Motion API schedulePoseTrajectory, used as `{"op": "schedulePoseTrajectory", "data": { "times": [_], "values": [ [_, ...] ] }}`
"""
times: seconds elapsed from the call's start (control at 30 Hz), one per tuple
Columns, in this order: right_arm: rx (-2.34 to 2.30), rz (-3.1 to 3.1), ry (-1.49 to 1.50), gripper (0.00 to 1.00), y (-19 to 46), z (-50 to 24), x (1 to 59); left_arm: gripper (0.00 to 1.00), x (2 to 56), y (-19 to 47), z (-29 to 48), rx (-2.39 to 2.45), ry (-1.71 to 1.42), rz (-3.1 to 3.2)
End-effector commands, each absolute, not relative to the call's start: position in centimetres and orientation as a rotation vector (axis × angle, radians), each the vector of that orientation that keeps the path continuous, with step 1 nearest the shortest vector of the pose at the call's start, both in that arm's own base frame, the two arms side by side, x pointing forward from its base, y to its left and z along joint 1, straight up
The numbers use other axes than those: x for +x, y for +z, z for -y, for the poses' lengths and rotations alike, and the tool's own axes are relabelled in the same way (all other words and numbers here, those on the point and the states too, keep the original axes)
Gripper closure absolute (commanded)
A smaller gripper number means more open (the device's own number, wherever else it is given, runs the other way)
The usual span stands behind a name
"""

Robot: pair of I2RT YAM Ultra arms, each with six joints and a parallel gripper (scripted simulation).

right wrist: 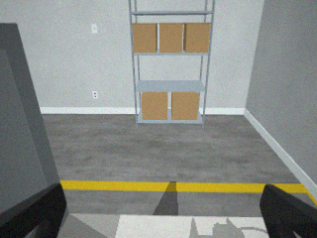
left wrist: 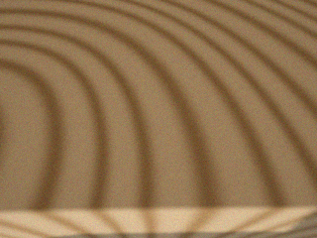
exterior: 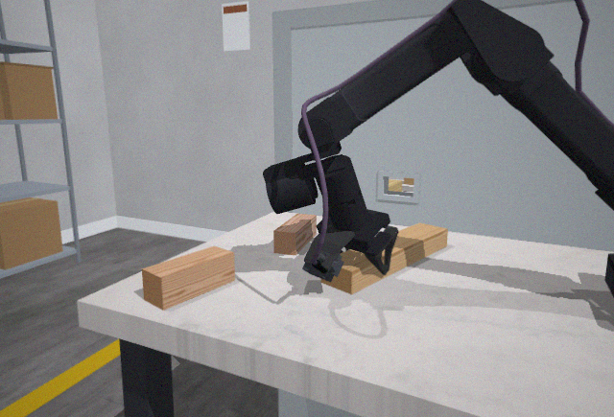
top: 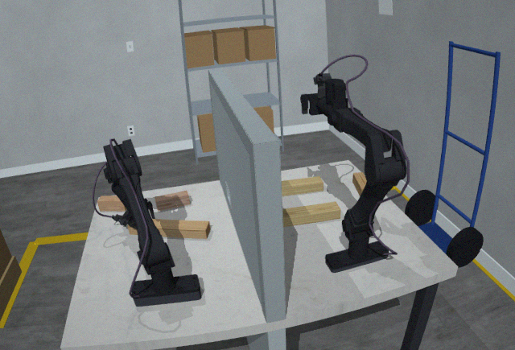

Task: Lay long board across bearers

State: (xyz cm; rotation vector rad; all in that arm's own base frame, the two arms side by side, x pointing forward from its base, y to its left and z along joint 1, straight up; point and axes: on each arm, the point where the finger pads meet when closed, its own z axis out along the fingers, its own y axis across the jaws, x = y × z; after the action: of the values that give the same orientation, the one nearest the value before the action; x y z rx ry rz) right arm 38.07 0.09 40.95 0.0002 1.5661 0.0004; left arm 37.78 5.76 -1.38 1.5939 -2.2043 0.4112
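While the long board (top: 183,228) (exterior: 421,243) (left wrist: 149,124) lies flat, the left fingers (exterior: 354,271) stand open around it; the right fingers (top: 304,104) gape empty.

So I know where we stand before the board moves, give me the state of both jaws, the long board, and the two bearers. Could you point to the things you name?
Left jaws (exterior: 354,273): open, at the board's near end.
Right jaws: open, raised, empty.
Long board (top: 185,228) (exterior: 421,242) (left wrist: 163,124): lying on the table.
Two bearers (top: 302,186) (top: 311,213): on the table, nothing laid across their visible parts.
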Motion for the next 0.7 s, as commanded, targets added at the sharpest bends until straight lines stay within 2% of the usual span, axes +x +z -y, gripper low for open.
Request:
{"op": "schedulePoseTrajectory", "data": {
  "times": [0.0, 0.07, 0.1, 0.67],
  "values": [
    [0.009, -1.502, -0.027, 0.0, 43.7, 0.5, 37.1, 0.23, 38.9, 0.7, -6.2, 1.635, 0.477, 2.243],
    [0.009, -1.502, -0.027, 0.0, 43.7, 0.5, 37.1, 0.23, 39.4, 0.9, -6.1, 1.626, 0.486, 2.27],
    [0.009, -1.502, -0.027, 0.0, 43.7, 0.5, 37.1, 1.0, 38.9, 0.9, -5.6, 1.616, 0.471, 2.251],
    [0.009, -1.502, -0.027, 0.0, 43.7, 0.5, 37.1, 1.0, 38.8, 2.3, -5.6, 1.611, 0.464, 2.24]
  ]
}}
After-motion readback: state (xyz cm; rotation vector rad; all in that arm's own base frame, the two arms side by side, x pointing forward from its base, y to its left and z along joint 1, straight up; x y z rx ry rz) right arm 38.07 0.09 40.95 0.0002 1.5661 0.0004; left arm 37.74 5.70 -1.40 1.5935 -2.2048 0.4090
